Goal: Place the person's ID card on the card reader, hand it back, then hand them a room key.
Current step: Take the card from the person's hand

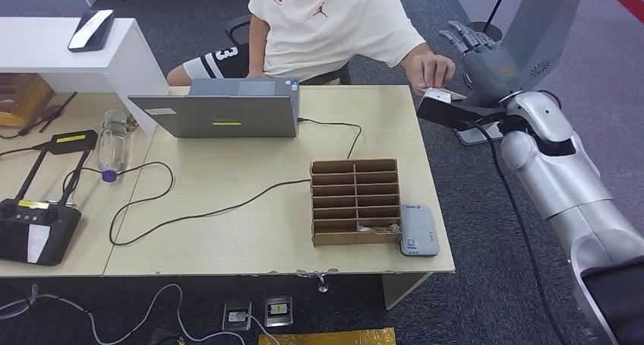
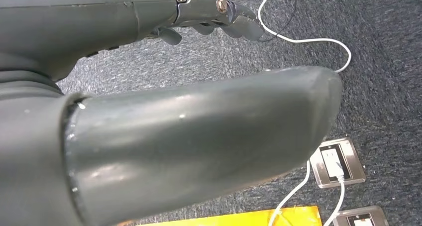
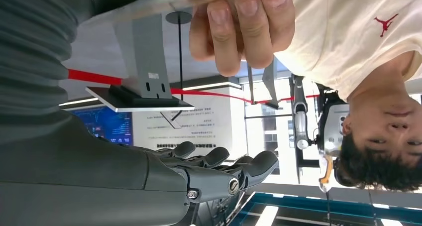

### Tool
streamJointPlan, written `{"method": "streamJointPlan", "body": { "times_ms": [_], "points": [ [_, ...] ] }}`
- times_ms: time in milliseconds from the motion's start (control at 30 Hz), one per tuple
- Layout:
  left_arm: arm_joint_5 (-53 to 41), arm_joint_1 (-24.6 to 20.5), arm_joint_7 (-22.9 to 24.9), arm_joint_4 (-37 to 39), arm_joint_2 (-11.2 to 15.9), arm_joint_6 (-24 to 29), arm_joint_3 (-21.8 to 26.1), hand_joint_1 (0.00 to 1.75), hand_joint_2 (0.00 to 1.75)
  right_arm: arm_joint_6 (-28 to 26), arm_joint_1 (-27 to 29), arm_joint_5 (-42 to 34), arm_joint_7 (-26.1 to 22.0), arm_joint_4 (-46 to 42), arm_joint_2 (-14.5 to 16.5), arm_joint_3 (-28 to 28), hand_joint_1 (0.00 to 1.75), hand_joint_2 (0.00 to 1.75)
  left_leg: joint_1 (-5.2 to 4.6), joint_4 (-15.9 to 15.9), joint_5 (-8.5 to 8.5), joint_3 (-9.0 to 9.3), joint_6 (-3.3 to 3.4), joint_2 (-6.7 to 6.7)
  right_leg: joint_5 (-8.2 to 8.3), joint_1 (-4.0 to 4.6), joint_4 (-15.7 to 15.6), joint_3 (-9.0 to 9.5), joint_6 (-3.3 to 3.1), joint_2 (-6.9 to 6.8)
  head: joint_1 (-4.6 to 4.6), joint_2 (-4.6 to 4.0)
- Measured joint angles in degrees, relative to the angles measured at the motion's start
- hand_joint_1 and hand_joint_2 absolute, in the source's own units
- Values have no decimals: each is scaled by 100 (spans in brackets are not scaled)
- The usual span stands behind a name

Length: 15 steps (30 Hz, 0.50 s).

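From the head view, the right hand [image 1: 486, 64] is raised beyond the table's far right corner, off the table [image 1: 228, 238] altogether, its fingers spread and pointing up. The person's hand [image 1: 433, 75] holds a small pale card [image 1: 443, 95] flat, just beside the robot's palm; whether the card touches the robot's thumb cannot be told here. The card reader [image 1: 419, 231], a grey slab, lies at the near right corner, touching a cardboard sorter box [image 1: 355, 200]. A laptop [image 1: 220, 109] sits at the far edge.

The left wrist view shows the left hand [image 2: 209, 17] hanging over carpet, fingers loosely curled around nothing.

In the right wrist view, the person's fingers [image 3: 244, 27] pinch the card's edge; the card [image 3: 169, 2] shows as a thin, pale, slightly glossy strip. The robot's fingers [image 3: 224, 161] stand apart from it, holding nothing.

The card is likely light, stiff and slick, so it should be pinched flat between thumb and fingers across its free end, clear of the person's grip.
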Motion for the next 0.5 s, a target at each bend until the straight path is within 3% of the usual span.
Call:
{"method": "streamJointPlan", "body": {
  "times_ms": [500],
  "points": [
    [11, 4, 0, 2, 16, 5, -40, 0, 0, 57, 10, -174, 128, 43, 60, 253, 175, 175, 0, 1, 0, 1, 0, 2, 0, 0, 0, -3, 0, 2, 1, 0]
  ]
}}
